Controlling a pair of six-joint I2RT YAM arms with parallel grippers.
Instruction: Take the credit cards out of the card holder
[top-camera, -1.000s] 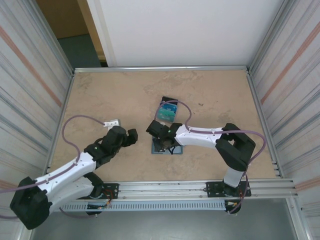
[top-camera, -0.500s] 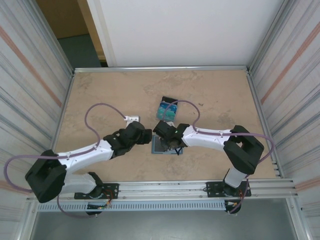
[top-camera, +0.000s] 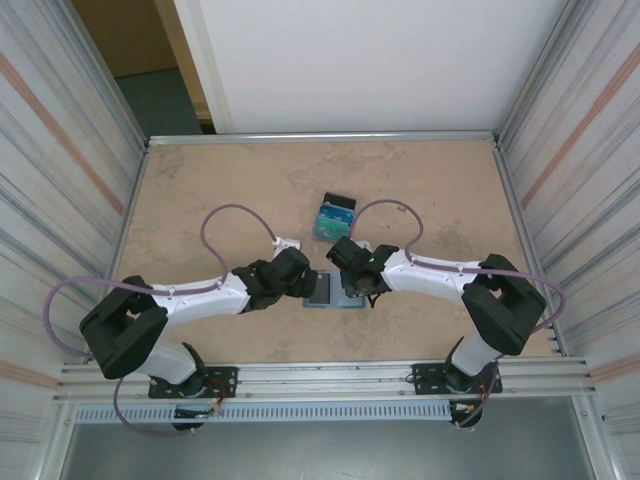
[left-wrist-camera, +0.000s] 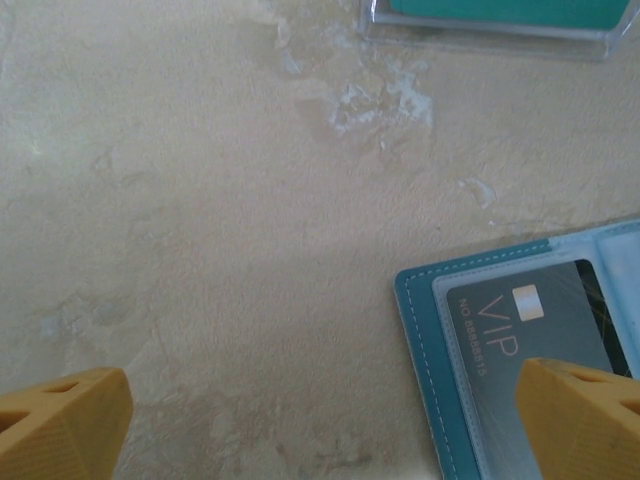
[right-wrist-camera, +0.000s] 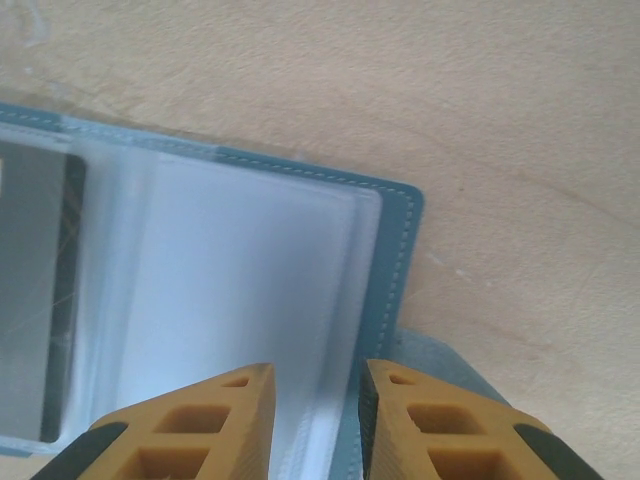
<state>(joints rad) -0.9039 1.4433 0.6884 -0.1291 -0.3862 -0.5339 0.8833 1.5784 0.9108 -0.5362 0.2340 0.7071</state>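
Note:
The card holder (top-camera: 325, 291) lies open on the table between my two grippers, with a teal border and a pale lining. A dark credit card marked VIP (left-wrist-camera: 535, 320) sits in its left pocket, also seen as a dark credit card (right-wrist-camera: 35, 290) in the right wrist view. The right pocket (right-wrist-camera: 230, 270) looks pale and blurred. My left gripper (top-camera: 303, 277) hovers wide open at the holder's left edge (left-wrist-camera: 420, 340); one fingertip (left-wrist-camera: 585, 415) overlaps the card. My right gripper (right-wrist-camera: 315, 375) stands narrowly open, its jaws astride the holder's right edge (right-wrist-camera: 400, 250).
A small clear tray (top-camera: 335, 215) with a black far end lies just beyond the holder; a teal card (left-wrist-camera: 500, 8) lies in it. Bare table surrounds the holder on all sides. Metal rails and side walls frame the table.
My left arm has swung right, bringing its open gripper to the holder's left edge. My right gripper has shifted right onto the right half, and its jaws have parted slightly.

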